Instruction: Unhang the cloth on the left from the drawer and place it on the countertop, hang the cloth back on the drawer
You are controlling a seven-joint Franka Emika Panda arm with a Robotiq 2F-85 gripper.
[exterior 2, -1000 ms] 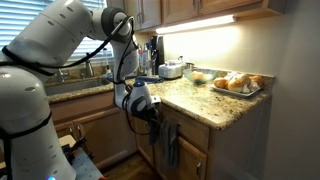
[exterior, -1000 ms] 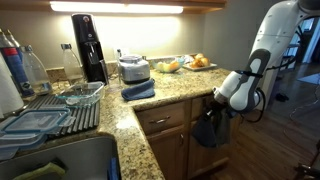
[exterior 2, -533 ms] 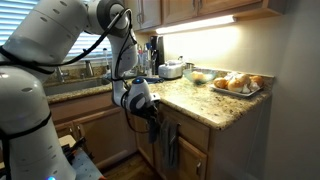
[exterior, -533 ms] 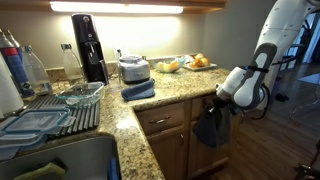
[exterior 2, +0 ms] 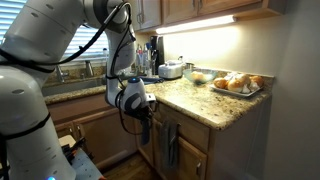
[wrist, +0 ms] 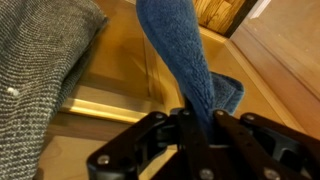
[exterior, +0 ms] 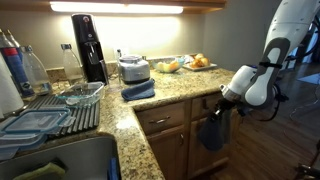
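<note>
My gripper (exterior: 224, 101) is shut on the dark slate-blue cloth (exterior: 212, 131), which hangs below it in front of the honey-brown drawer (exterior: 164, 121). In the wrist view the cloth (wrist: 180, 48) runs from between the jaws (wrist: 199, 126) up to the top of the frame, over the wooden cabinet front. The gripper (exterior 2: 141, 108) with the dark cloth (exterior 2: 144, 126) stands a little off the cabinet. The speckled granite countertop (exterior: 172, 88) lies above the drawer and also shows in an exterior view (exterior 2: 205, 104). I cannot tell whether the cloth still touches the drawer.
A lighter grey-blue cloth (exterior 2: 170, 144) hangs on the cabinet beside it, seen as grey knit (wrist: 40, 70) in the wrist view. A folded blue towel (exterior: 138, 90), a toaster (exterior: 133, 69), a food tray (exterior 2: 238, 84), a soda maker (exterior: 89, 46) and a dish rack (exterior: 55, 112) sit on the counter.
The gripper has moved away from the drawer front with the dark cloth in it, and the cloth has come along with it.
</note>
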